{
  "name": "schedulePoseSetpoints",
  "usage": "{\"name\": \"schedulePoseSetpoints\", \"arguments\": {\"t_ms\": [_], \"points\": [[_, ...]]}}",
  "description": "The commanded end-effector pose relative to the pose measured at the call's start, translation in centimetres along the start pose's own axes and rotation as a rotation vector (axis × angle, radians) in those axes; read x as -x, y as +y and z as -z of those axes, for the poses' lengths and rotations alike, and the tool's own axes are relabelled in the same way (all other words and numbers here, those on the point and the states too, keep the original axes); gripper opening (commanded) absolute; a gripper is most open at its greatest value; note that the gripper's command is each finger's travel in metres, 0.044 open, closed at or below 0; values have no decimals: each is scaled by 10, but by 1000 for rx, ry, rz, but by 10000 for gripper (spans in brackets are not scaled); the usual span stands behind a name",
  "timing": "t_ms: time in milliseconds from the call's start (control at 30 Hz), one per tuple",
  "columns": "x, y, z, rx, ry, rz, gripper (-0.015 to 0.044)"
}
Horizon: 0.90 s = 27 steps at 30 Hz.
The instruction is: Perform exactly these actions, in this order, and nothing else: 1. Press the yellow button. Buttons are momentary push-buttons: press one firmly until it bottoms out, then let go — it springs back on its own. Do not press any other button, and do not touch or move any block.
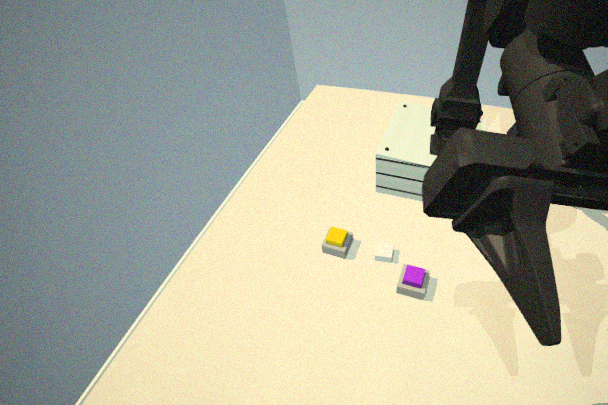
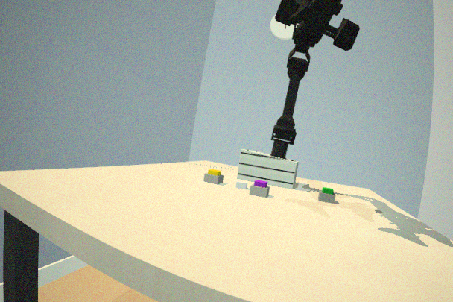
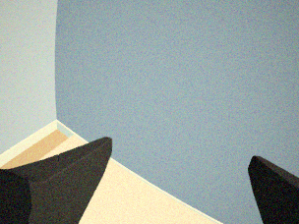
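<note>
The yellow button (image 1: pixel 337 236) (image 2: pixel 214 172) stands up on its grey base, left of a small white block (image 1: pixel 384 252) (image 2: pixel 241 185). The purple button (image 1: pixel 414 276) (image 2: pixel 261 183) is just right of the block. The green button (image 2: pixel 328 191) is further right in the exterior view and hidden behind the arm in the top view. My gripper (image 2: pixel 317 21) (image 3: pixel 182 154) is open and empty, high above the table and touching no button. In the top view one finger shows at the right, its tip pointing down. No button shows in the wrist view.
A pale layered box (image 1: pixel 407 134) (image 2: pixel 267 168) carries the arm's base at the back of the table, behind the buttons. The table's left edge (image 1: pixel 200 234) runs beyond the yellow button. Arm shadows fall on the table's right side. A round white disc (image 2: pixel 279 30) is on the wall.
</note>
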<state>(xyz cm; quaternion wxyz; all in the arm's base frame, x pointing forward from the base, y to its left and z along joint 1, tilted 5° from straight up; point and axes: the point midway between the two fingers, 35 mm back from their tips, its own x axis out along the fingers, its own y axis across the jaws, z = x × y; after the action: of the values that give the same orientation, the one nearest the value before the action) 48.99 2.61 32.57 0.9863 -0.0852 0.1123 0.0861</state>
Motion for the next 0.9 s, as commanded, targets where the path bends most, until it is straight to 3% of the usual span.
{"name": "schedulePoseSetpoints", "arguments": {"t_ms": [0, 400, 867], "points": [[0, -40, 66, 2, 206, 68, 400], [67, -121, 223, -82, 728, 166, 400], [228, -124, 365, -406, 1321, 46, 400]]}}
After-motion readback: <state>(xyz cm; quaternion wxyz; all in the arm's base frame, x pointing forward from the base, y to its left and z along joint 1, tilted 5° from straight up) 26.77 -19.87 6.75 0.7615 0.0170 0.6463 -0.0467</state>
